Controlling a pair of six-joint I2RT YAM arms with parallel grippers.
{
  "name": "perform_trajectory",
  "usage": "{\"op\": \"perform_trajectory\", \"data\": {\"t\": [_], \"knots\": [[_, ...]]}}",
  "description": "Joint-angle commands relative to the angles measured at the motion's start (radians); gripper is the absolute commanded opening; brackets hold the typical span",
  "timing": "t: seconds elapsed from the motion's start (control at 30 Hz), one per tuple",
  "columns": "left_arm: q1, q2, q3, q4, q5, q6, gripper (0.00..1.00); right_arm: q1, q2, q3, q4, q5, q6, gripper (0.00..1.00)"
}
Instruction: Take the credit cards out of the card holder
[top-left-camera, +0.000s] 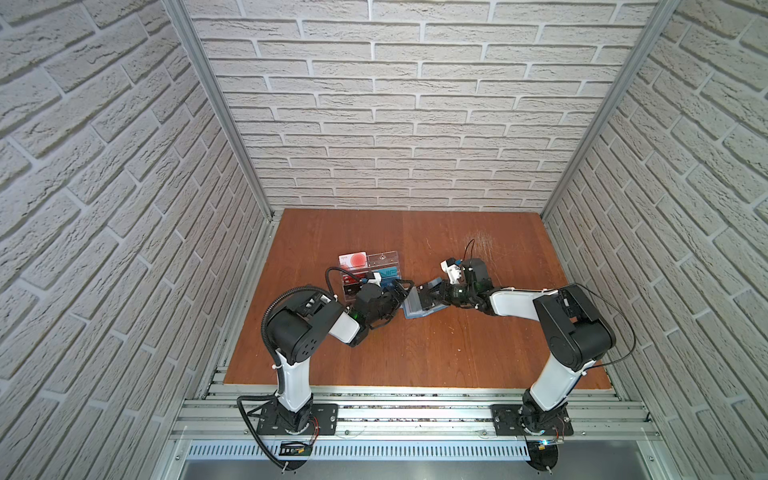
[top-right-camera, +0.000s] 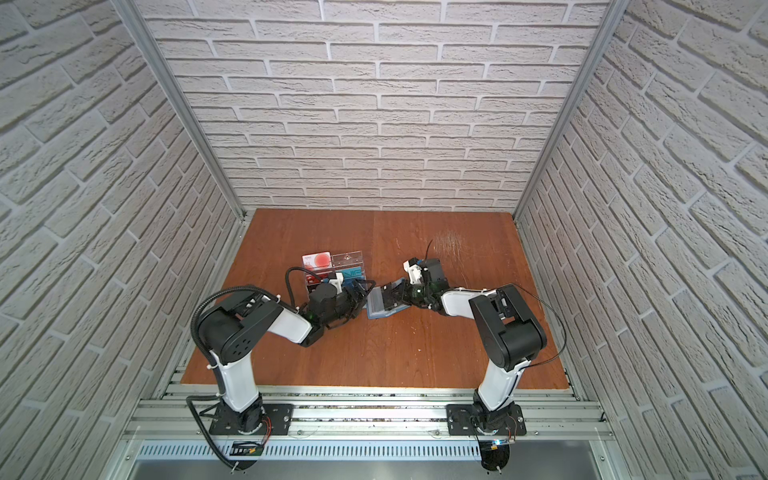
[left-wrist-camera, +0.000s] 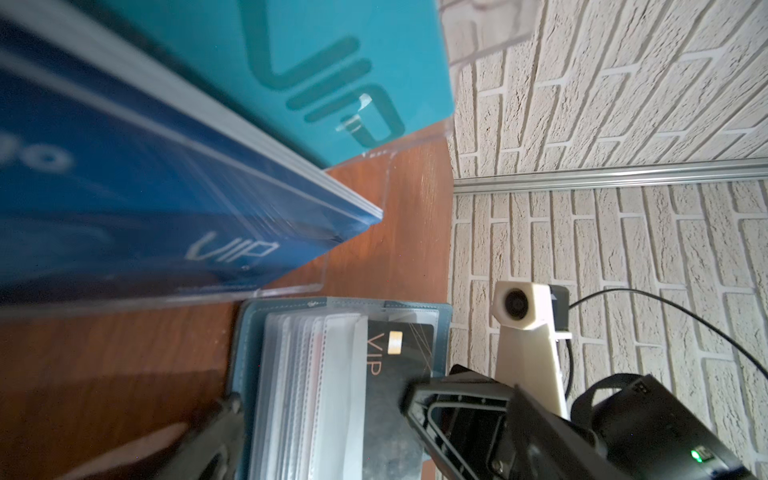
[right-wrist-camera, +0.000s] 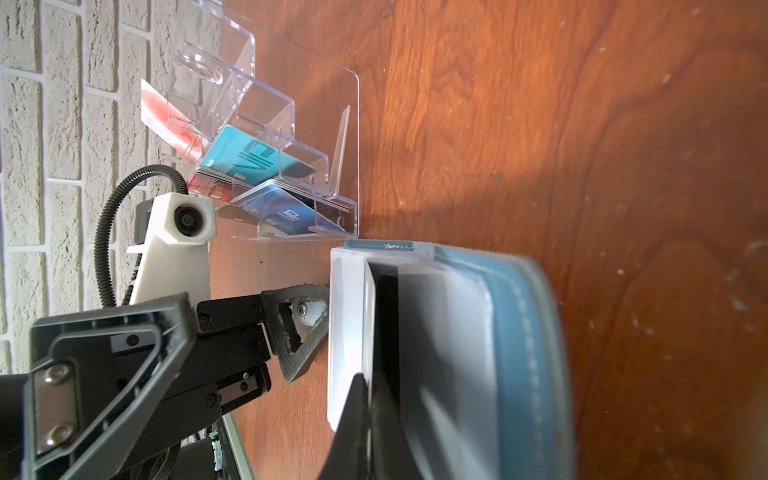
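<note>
At the middle of the counter (top-left-camera: 457, 353), one card holder (top-left-camera: 411, 311) lies open between two grippers. The left gripper (top-left-camera: 397, 301) is spread wide at its edge, beside the single clear rack (top-left-camera: 388, 259), and the right gripper (top-left-camera: 426, 297) is clamped on one black credit card (left-wrist-camera: 395, 361) in its clear sleeve. Only the left wrist view shows that card's "VIP" lettering; in both top views its face is partly hidden beneath the gripper.

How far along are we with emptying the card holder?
Done: the card holder lies open on the table, and several cards stand in the clear rack. In hand: the right gripper is shut on the black VIP card, still in its sleeve; the open left gripper rests against the holder's edge. Left: pulling that card free; other sleeves' contents are unclear.
</note>
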Motion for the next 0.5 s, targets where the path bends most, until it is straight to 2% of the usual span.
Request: {"op": "perform_trajectory", "data": {"t": [0.0,0.27,0.47], "knots": [[0.004,-0.014,-0.024,-0.051,0.002,0.012,0.98,-0.012,-0.043,-0.007,-0.014,0.028,-0.027,0.06],[0.004,-0.023,-0.018,-0.065,0.005,0.022,0.98,-0.018,-0.061,-0.013,-0.023,0.039,-0.034,0.06],[0.007,-0.065,-0.003,-0.139,0.006,0.058,0.98,-0.023,-0.082,-0.024,-0.021,0.051,-0.037,0.06]]}}
